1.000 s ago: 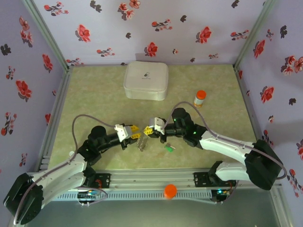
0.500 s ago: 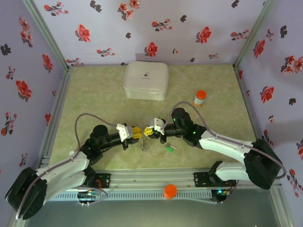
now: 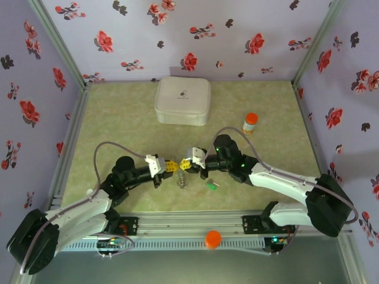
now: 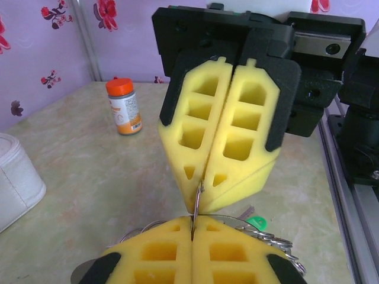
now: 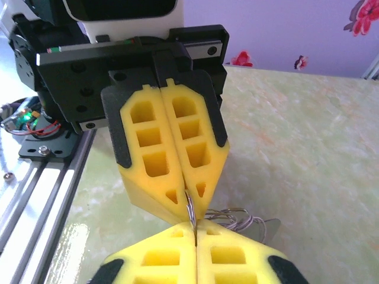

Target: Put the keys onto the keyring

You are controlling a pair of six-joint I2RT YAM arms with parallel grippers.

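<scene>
**Top external.**
- Thin silver wire-loop keyring [image 3: 182, 181]: held above the mottled green tabletop [image 3: 118, 118], hanging from the point where both grippers meet tip to tip.
- Left gripper [image 3: 172, 167]: yellow foam pads, at the keyring on the left arm's side.
- Right gripper [image 3: 184, 165]: same pads, at the keyring on the right arm's side.
- Small green-headed silver key [image 3: 209, 186]: flat on the table, near the keyring on the right arm's side, apart from it.
- White rounded square case [image 3: 182, 100]: well beyond the keyring, by the back wall.
- Orange-capped bottle [image 3: 250, 123]: upright, well beyond the keyring on the right arm's side.

**Left wrist.**
- Left gripper [image 4: 192, 222]: pads pressed together, pinching the keyring [image 4: 197, 201].
- Right gripper [image 4: 201, 183]: directly above the keyring, pads closed on its upper edge.
- Green-headed key [image 4: 258, 222]: just past the keyring, on the table.
- Bottle [image 4: 123, 106] and case [image 4: 15, 180]: far from the keyring.

**Right wrist.**
- Right gripper [image 5: 194, 234]: pads together, nipping the keyring [image 5: 190, 210].
- Left gripper [image 5: 185, 195]: opposite, clamped on the same loop.
- Silver wire loops [image 5: 237, 219]: beside the keyring; I cannot tell whether they belong to it.
</scene>
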